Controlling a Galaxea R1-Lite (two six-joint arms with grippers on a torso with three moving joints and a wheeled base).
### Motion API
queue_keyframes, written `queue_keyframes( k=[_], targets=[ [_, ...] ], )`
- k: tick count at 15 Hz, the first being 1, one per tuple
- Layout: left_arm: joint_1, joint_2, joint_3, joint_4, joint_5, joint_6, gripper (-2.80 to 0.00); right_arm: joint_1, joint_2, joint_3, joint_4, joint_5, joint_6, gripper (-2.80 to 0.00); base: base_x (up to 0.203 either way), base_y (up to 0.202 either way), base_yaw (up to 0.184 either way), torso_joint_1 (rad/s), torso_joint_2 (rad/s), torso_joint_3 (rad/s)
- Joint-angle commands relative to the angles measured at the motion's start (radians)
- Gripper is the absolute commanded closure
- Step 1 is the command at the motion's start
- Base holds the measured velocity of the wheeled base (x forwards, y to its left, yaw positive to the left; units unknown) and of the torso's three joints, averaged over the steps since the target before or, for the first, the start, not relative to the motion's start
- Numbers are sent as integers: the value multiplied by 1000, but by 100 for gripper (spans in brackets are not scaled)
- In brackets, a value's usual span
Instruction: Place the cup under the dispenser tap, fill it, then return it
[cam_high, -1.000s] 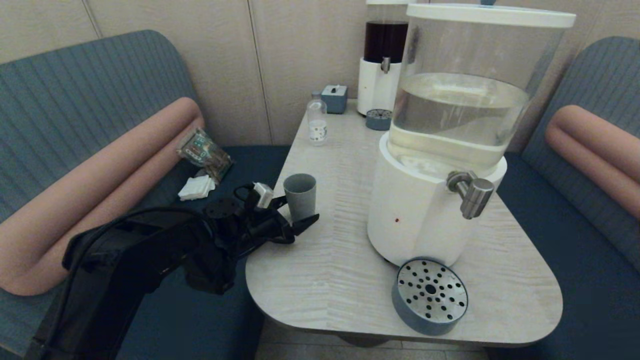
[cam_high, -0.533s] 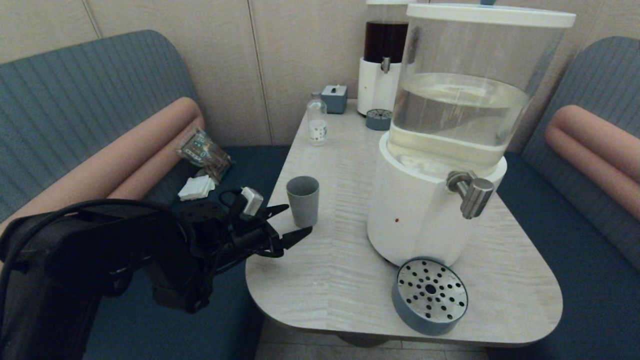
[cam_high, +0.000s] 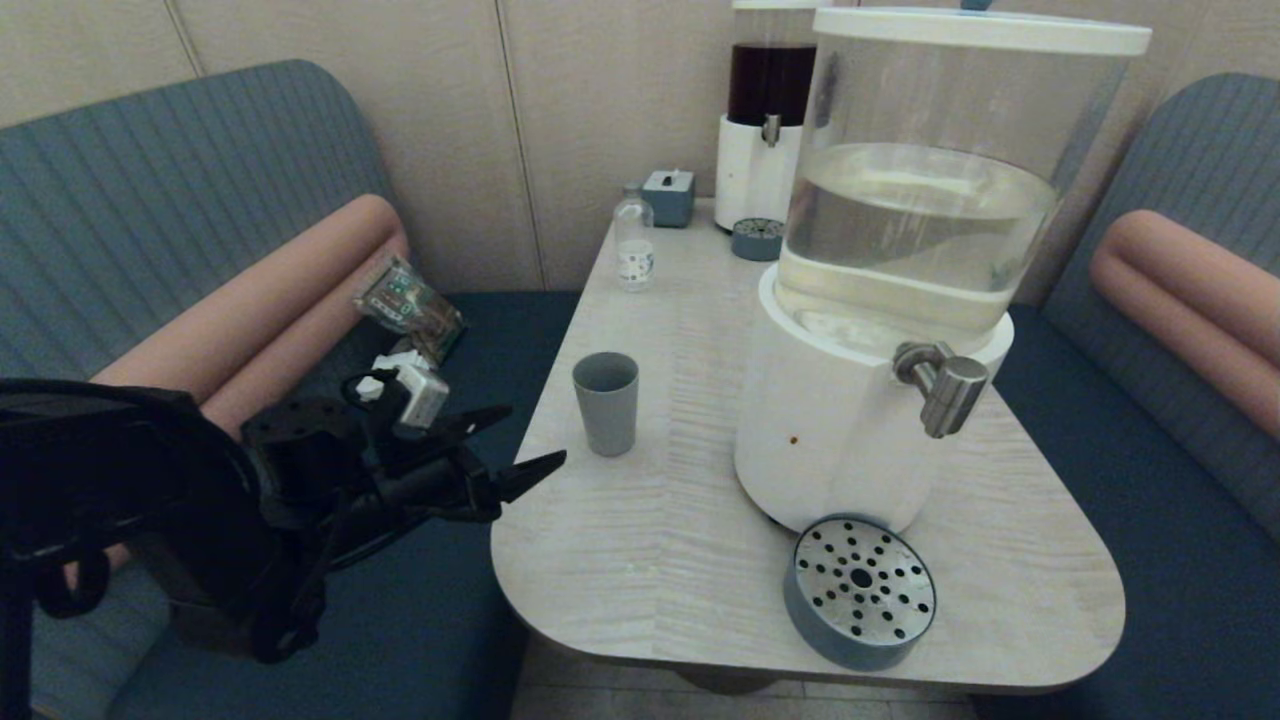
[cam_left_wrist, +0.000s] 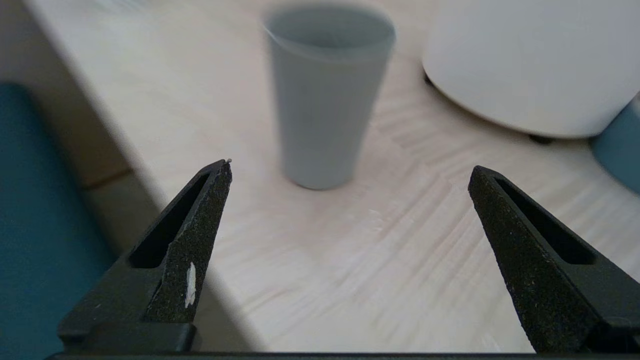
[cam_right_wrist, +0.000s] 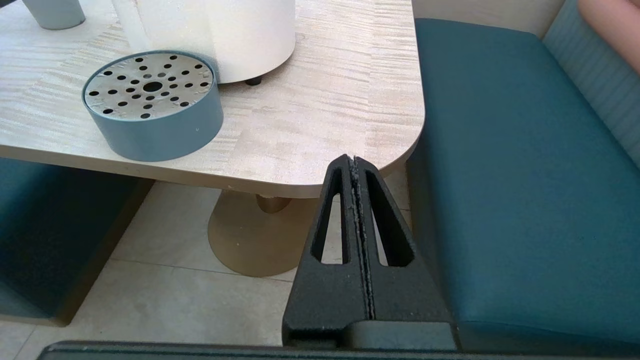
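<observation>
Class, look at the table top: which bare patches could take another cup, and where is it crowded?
Bare: the table front-left corner, bordered by the cup, dispenser base and drip tray; also the strip between the cup and the small bottle. Crowded: the far end, around the bottle, blue box and small tray.

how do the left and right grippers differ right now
The left gripper has its fingers spread wide, aimed at the cup on the table; the right gripper has its fingers pressed together. The left hangs beside the table's left edge; the right sits low off its near corner. Both hold nothing.
</observation>
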Motion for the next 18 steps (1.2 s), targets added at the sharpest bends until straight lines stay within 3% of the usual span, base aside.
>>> queue_keyframes(
  k=[1,2,3,7,9,12,16,18],
  targets=[
    [43,-138,59,-9,-7,0,-280,1,1,0,0,0,-1,0,0,0,0,0,0,0],
    [61,-195,90,-9,-10,-2,-280,0,1,0,0,0,0,0,0,0,0,0,0,0],
    [76,-258,130,-9,-11,-5,0,1,1,0,0,0,-1,0,0,0,0,0,0,0],
    [103,-501,221,-2,-5,-9,0,0,1,0,0,0,-1,0,0,0,0,0,0,0],
    [132,-650,232,77,1,-4,0,0,1,0,0,0,-1,0,0,0,0,0,0,0],
    [182,-934,206,338,30,8,0,1,1,0,0,0,-1,0,0,0,0,0,0,0],
    [209,-1354,125,855,154,14,0,0,1,0,0,0,0,0,0,0,0,0,0,0],
    [215,-1516,93,1028,230,10,0,1,1,0,0,0,-1,0,0,0,0,0,0,0]
  ],
)
